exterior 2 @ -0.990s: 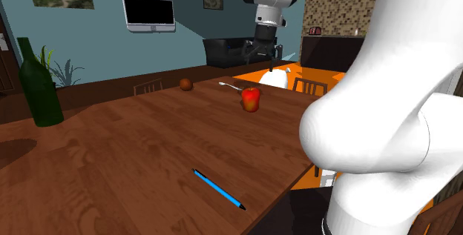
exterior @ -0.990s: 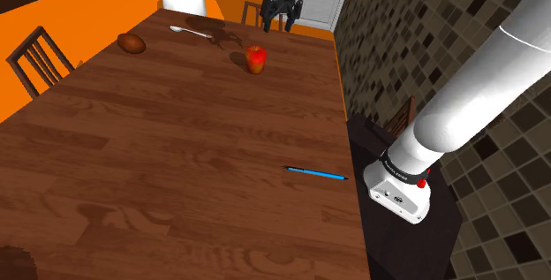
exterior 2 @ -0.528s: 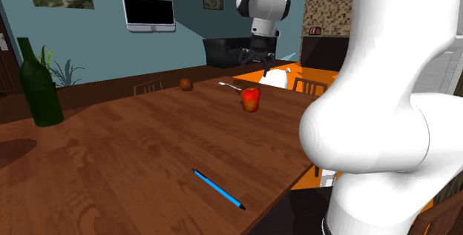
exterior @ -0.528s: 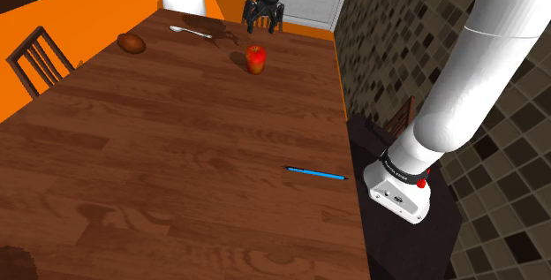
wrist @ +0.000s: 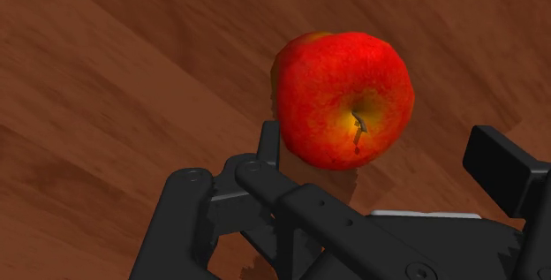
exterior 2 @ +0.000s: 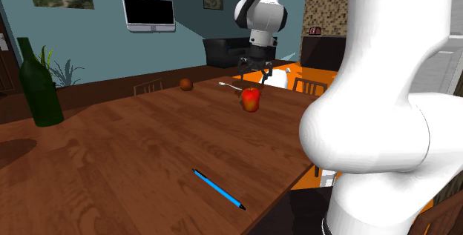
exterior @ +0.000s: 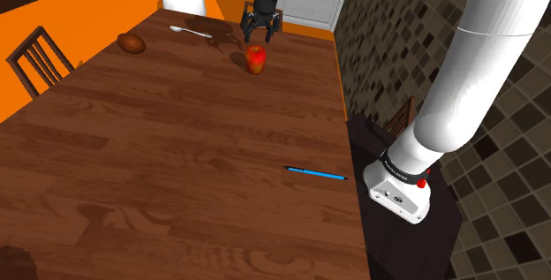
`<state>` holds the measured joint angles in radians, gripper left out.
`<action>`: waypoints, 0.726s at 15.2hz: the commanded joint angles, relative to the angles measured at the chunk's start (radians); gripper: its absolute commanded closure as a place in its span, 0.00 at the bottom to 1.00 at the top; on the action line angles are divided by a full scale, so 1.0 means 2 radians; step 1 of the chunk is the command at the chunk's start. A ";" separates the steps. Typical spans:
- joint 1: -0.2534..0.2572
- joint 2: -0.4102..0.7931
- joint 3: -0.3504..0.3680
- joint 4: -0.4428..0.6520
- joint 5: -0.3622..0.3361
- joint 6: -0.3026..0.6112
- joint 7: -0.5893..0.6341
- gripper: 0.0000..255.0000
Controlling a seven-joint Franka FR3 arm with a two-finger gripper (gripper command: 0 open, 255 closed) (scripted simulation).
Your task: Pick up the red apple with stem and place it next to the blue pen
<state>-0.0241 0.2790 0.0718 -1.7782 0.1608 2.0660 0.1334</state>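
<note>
The red apple (wrist: 344, 97) is seen stem-up on the wooden table (exterior: 177, 146), just below the gripper (exterior: 261, 36) - its fingers (wrist: 267, 141) are spread wide on either side, nothing held. A straight descent is judged enough - the blue pen (exterior: 315, 173) is found well apart.

Dark brown wood-grain surface (exterior: 177, 146) carries a slim blue pen (exterior: 315, 174) near one long edge. Well beyond the pen: red apple with stem (exterior: 255, 58), silver spoon (exterior: 189, 31), brown oval object (exterior: 132, 43). Dark green bottle (exterior 2: 41, 85) stands well apart from the pen.
</note>
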 commanded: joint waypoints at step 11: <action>0.000 0.001 0.000 -0.002 0.000 0.003 0.000 1.00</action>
<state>-0.0240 0.2805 0.0719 -1.7818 0.1611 2.0716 0.1327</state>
